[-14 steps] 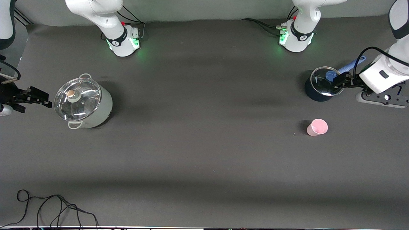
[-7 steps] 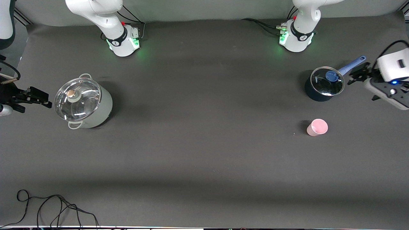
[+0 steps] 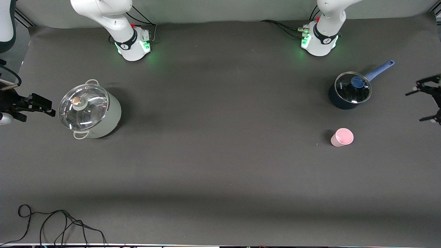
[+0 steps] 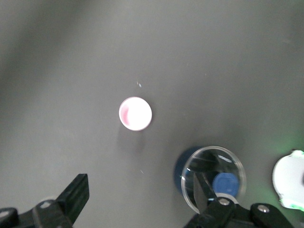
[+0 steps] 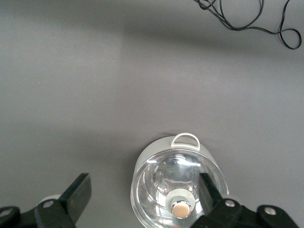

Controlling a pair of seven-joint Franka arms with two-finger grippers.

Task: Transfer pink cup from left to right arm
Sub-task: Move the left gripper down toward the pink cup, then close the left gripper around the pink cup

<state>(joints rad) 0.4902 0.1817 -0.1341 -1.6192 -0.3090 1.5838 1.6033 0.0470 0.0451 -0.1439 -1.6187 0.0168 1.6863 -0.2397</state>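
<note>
The pink cup (image 3: pixel 342 137) stands upright on the dark table, mouth up, toward the left arm's end and nearer the front camera than the blue saucepan. In the left wrist view the cup (image 4: pixel 135 113) shows from above, well apart from the fingers. My left gripper (image 3: pixel 423 102) is open and empty, up in the air over the table's edge at the left arm's end; it also shows in the left wrist view (image 4: pixel 140 192). My right gripper (image 3: pixel 36 108) is open and empty beside the big pot at the right arm's end, and waits; it also shows in the right wrist view (image 5: pixel 142 190).
A dark blue saucepan (image 3: pixel 348 90) with a glass lid and blue handle stands by the cup, also in the left wrist view (image 4: pixel 213 178). A pale green pot (image 3: pixel 90 110) with a glass lid stands at the right arm's end. A black cable (image 3: pixel 58 224) lies at the near edge.
My left arm has swung away from over the saucepan toward the table's edge at its own end, and its fingers now show wide apart. The cup, pots and right arm have not moved.
</note>
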